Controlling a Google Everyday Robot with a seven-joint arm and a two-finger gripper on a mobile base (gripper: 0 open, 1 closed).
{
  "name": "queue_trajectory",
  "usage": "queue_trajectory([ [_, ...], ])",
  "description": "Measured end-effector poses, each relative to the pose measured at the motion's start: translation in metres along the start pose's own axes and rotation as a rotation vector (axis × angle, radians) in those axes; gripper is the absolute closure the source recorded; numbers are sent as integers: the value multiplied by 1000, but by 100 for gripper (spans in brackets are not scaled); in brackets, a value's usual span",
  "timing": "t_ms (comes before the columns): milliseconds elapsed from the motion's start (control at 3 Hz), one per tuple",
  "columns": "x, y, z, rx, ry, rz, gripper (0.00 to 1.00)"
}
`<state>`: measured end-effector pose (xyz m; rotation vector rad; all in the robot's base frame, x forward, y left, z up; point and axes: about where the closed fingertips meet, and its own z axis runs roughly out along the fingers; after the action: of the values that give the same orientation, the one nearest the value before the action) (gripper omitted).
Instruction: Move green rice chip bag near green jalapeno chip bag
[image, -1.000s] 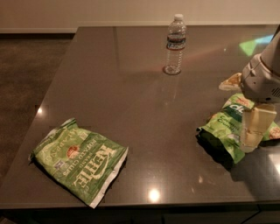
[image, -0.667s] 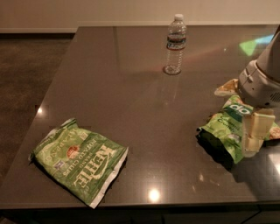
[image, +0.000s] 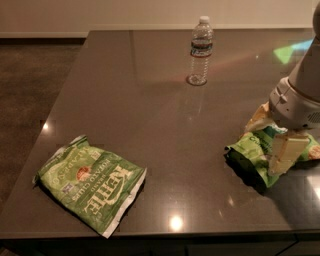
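Note:
The green rice chip bag, small, bright green and wrinkly, lies at the right of the dark table, partly hidden under my gripper. My gripper hangs from the grey-white wrist and comes down onto the bag's right part, in front of it. The green jalapeno chip bag, larger, flat and lettered "KETTLE", lies near the table's front left corner, far to the left of the rice bag and the gripper.
A clear water bottle stands upright at the back middle of the table. My gripper's other finger shows partly behind my wrist. The table's left edge borders the floor.
My gripper has moved slightly left and lower onto the rice chip bag. The bags and the bottle have not moved.

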<state>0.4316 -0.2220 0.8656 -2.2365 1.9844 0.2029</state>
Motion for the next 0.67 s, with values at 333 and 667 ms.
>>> queue_trajectory([
  [333,-2,0,-2,-2,5,-14,65],
  [667,-7,-1,-6,5,4,-24,88],
])
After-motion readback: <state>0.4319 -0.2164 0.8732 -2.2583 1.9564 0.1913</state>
